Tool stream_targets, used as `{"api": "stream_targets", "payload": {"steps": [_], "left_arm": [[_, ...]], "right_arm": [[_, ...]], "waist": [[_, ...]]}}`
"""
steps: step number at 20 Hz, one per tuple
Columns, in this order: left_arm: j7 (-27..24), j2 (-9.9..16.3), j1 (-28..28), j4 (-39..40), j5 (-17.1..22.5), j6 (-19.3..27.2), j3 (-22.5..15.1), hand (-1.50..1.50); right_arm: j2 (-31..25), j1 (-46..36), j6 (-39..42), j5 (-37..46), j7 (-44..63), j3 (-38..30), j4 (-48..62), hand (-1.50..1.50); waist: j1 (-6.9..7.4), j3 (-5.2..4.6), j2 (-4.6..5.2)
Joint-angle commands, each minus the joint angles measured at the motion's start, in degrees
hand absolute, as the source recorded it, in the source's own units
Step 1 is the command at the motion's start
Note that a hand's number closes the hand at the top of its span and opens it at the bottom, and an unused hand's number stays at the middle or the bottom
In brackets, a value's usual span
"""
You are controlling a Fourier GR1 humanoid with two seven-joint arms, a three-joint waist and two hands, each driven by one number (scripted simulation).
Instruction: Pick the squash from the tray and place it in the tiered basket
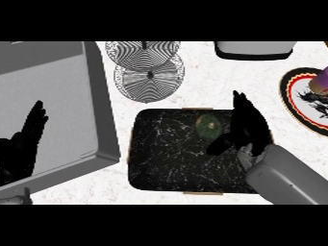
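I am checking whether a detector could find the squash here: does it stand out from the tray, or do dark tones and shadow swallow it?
In the head view the squash is a dull green disc on the black marbled tray, so contrast is low. The black right hand sits right beside it and merges with the tray. No glare shows; the pale counter is evenly lit.

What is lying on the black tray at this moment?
A round green squash lies on the tray, near its far edge. The right hand, open, covers the tray's right part, so anything under it stays hidden.
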Motion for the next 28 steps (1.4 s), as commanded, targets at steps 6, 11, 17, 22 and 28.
{"api": "stream_targets", "payload": {"steps": [6, 11, 17, 22, 28], "left_arm": [[-0.64, -8.54, 4.39, 3.68, -0.88, 0.19, -4.32, 0.0], [0.01, -8.98, 4.55, 2.72, -2.56, -0.82, -4.17, 0.0], [0.43, -9.72, 5.9, 1.44, -3.13, -1.59, -2.33, 0.0], [2.15, -9.12, 3.84, 1.67, -2.1, -3.5, 0.05, 0.0], [0.88, -10.57, 4.73, 1.73, -4.26, -2.02, -1.31, 0.0]], "right_arm": [[7.13, -4.41, 6.63, -0.93, 13.02, -1.92, 6.15, -1.5], [9.86, -5.32, 8.05, -1.29, 12.47, -3.09, 10.39, -1.5], [12.48, -5.02, 7.45, -1.64, 11.4, -5.66, 14.45, -1.5], [14.0, -5.99, 8.84, -1.32, 10.83, -7.11, 15.31, -1.5], [15.81, -3.13, 7.11, 0.72, 6.95, -7.27, 18.07, 1.5]], "waist": [[-1.38, -1.38, 0.76], [-1.51, -1.35, 0.86], [-1.46, -1.29, 0.82], [-1.95, -1.27, 0.69], [-2.08, -1.22, 0.74]]}}
